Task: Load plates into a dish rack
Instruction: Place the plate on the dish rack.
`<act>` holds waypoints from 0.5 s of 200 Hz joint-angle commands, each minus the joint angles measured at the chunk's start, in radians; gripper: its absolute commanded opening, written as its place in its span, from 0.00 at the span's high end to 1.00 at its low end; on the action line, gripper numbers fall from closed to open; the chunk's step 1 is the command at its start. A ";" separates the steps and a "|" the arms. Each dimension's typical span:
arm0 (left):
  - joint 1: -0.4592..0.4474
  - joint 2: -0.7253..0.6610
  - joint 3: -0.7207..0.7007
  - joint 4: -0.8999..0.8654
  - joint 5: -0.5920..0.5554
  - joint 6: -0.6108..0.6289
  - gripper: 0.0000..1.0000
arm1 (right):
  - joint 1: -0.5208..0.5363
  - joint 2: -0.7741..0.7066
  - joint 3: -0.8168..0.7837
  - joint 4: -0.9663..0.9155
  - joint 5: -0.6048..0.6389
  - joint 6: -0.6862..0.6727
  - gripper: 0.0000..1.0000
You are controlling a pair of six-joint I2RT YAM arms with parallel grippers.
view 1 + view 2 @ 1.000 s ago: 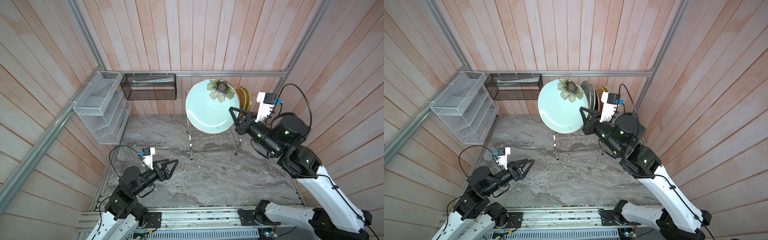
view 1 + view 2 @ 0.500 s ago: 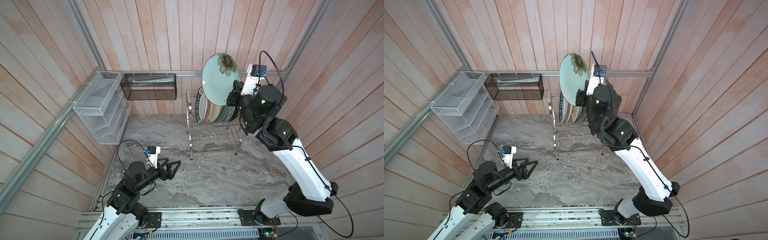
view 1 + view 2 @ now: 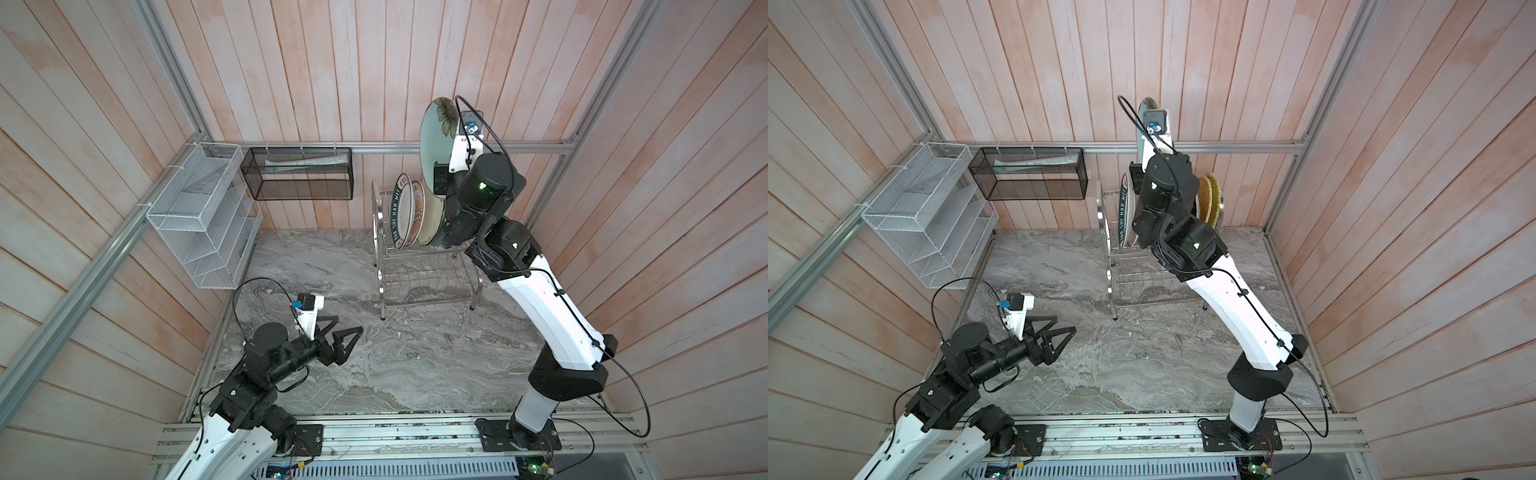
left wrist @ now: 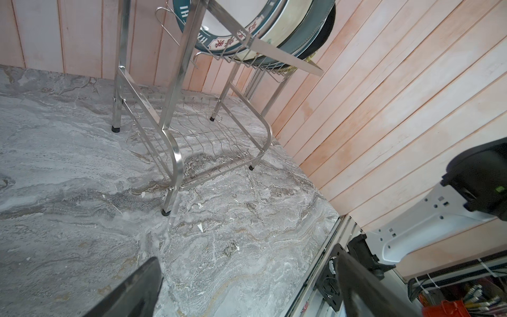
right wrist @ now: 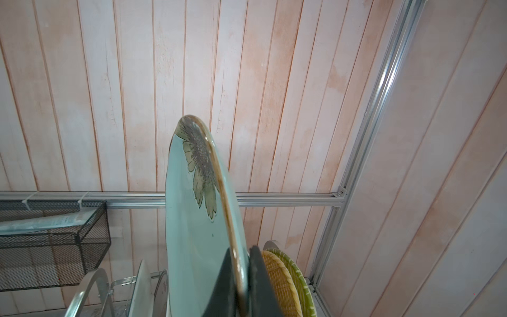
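The left claw (image 3: 347, 326) is hovering low over the marble table (image 3: 415, 365), jaws spread wide, holding nothing. Further right, the dish rack (image 3: 428, 274) is standing by the back wall, with several plates (image 3: 409, 214) sitting upright in its top tier. Above them, the right claw (image 5: 242, 285) is pinching the rim of a pale blue plate (image 3: 434, 141), holding it on edge over the rack.

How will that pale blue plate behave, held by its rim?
Probably stiff: the pale blue plate stands on edge without sagging. Its glazed face looks slippery, and the right pincer grips only the rim, so it might slip. Likely breakable if dropped.
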 commanded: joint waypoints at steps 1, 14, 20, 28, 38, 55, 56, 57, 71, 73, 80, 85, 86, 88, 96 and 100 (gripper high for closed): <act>0.003 -0.012 0.014 -0.003 0.023 0.026 0.00 | 0.003 0.006 0.058 0.147 0.042 -0.068 1.00; 0.003 -0.018 0.014 -0.004 0.028 0.027 0.00 | 0.000 0.022 0.069 0.155 0.053 -0.090 1.00; 0.003 -0.022 0.012 -0.003 0.030 0.024 0.00 | -0.002 0.033 0.080 0.150 0.057 -0.094 1.00; 0.003 -0.027 0.010 -0.004 0.031 0.025 0.00 | -0.006 0.045 0.099 0.133 0.061 -0.092 1.00; 0.003 -0.033 0.010 -0.002 0.030 0.023 0.00 | -0.013 0.059 0.113 0.118 0.063 -0.090 1.00; 0.003 -0.044 0.004 0.000 0.030 0.022 0.00 | -0.022 0.075 0.124 0.092 0.063 -0.078 1.00; 0.003 -0.045 0.005 0.000 0.031 0.021 0.00 | -0.023 0.076 0.124 0.091 0.064 -0.077 1.00; 0.003 -0.045 0.004 0.000 0.031 0.021 0.00 | -0.023 0.077 0.124 0.091 0.064 -0.076 1.00; 0.003 -0.049 0.004 -0.001 0.031 0.021 0.00 | -0.030 0.085 0.125 0.072 0.065 -0.061 1.00; 0.003 -0.049 0.004 0.000 0.031 0.022 0.00 | -0.032 0.086 0.125 0.068 0.065 -0.058 1.00; 0.003 -0.050 0.004 0.000 0.031 0.021 0.00 | -0.035 0.089 0.125 0.058 0.063 -0.052 1.00; 0.003 -0.050 0.005 -0.001 0.031 0.021 0.00 | -0.039 0.092 0.125 0.051 0.063 -0.047 1.00; 0.003 -0.050 0.005 -0.001 0.031 0.021 0.00 | -0.040 0.092 0.126 0.051 0.063 -0.046 1.00; 0.003 -0.051 0.003 -0.001 0.030 0.022 0.00 | -0.042 0.093 0.125 0.050 0.063 -0.045 1.00; 0.003 -0.052 0.003 -0.001 0.030 0.022 0.00 | -0.049 0.097 0.126 0.033 0.058 -0.032 1.00; 0.003 -0.052 0.003 -0.001 0.031 0.022 0.00 | -0.052 0.098 0.129 0.015 0.050 -0.016 1.00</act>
